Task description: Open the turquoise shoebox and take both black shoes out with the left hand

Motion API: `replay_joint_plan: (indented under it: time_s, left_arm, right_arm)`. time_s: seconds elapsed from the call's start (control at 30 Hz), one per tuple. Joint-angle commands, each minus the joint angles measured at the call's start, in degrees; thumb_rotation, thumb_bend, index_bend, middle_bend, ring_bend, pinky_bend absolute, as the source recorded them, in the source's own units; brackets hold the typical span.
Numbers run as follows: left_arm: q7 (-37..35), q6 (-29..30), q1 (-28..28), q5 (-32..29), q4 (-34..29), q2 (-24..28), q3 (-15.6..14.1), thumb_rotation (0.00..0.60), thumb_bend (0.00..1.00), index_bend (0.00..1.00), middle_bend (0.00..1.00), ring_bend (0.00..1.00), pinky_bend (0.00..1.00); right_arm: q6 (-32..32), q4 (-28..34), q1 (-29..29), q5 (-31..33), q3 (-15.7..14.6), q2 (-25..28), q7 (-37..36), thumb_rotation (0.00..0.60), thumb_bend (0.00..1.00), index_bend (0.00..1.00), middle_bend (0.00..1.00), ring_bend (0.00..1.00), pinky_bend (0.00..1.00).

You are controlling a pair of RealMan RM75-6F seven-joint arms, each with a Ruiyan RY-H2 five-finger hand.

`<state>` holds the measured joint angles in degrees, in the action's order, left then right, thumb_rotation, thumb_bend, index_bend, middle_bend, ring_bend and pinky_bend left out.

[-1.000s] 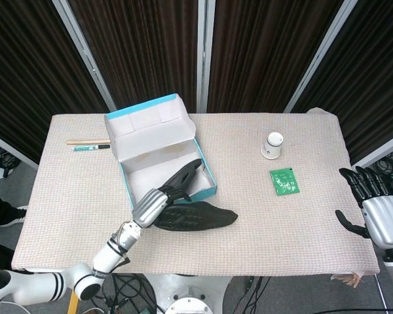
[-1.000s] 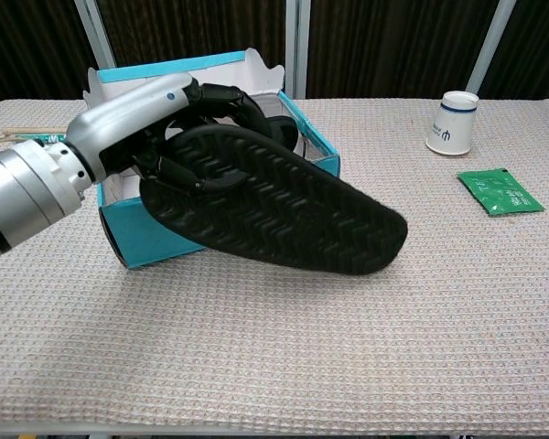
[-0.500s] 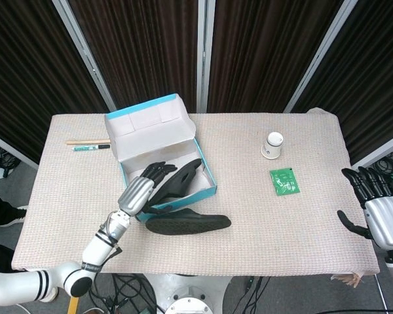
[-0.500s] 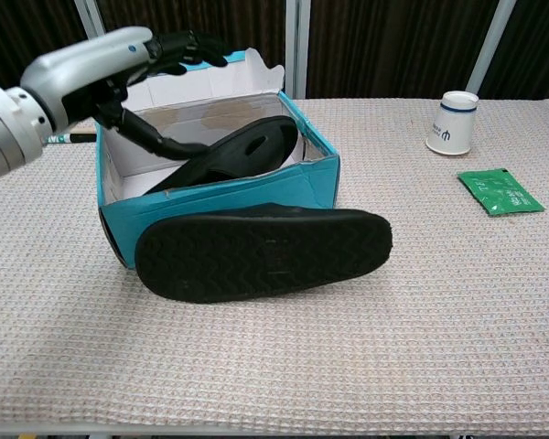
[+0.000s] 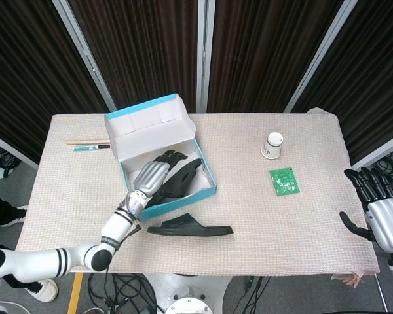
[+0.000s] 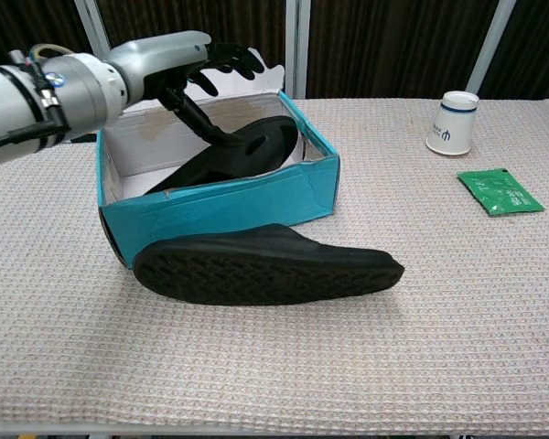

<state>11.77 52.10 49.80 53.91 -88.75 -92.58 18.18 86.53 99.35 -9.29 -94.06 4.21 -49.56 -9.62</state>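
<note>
Table [image 5: 295, 229] covered in a woven beige cloth, working surface for the whole job. Turquoise shoebox [image 6: 247, 197] sits left of centre, lid [image 5: 147, 124] folded back and standing up behind it, so the opening step looks done. One black shoe [image 6: 265, 270] lies on the cloth just in front of the box, on its side with the ribbed sole facing the chest camera and a small gap from the box's front wall; judged already taken out. Second black shoe [image 6: 233, 155] is inside the box, one end propped up on the right rim, which leaves it reachable from above. Left hand [image 6: 197, 57] hovers over the open box, fingers spread and empty, thumb pointing down toward the inside shoe; contact cannot be told. Likely lining up to grasp it. Right hand [image 5: 378, 209] is at the table's right edge, fingers apart, holding nothing. Smaller items well apart from the work: paper cup [image 5: 272, 144], green packet [image 5: 285, 181], pen and stick [image 5: 88, 144] near the left edge.
</note>
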Motion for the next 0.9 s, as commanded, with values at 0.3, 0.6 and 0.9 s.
replay_joint_plan:
  time_s: [0.3, 0.6, 0.9]
  left_arm:
    - [4.63, -3.20, 6.04, -8.64, 7.48, -4.92, 1.55, 0.600, 0.20, 0.15, 0.12, 0.05, 0.18]
    - [7.05, -3.36, 7.45, -11.81, 11.42, -7.24, -0.19, 0.600, 0.20, 0.15, 0.12, 0.05, 0.18]
    - [8.53, -5.36, 8.57, -14.79, 14.36, -8.39, -1.22, 0.600, 0.20, 0.15, 0.12, 0.07, 0.22]
  right_arm:
    - [0.28, -0.43, 0.48, 0.65, -0.03, 0.15, -0.51, 0.600, 0.24, 0.00, 0.10, 0.00, 0.03]
    - [0.07, -1.10, 0.56, 0.98, -0.06, -0.06, -1.16, 0.600, 0.24, 0.00, 0.10, 0.00, 0.03]
    - [-0.20, -1.26, 0.51, 1.17, -0.01, -0.14, -1.19, 0.600, 0.24, 0.00, 0.10, 0.00, 0.03]
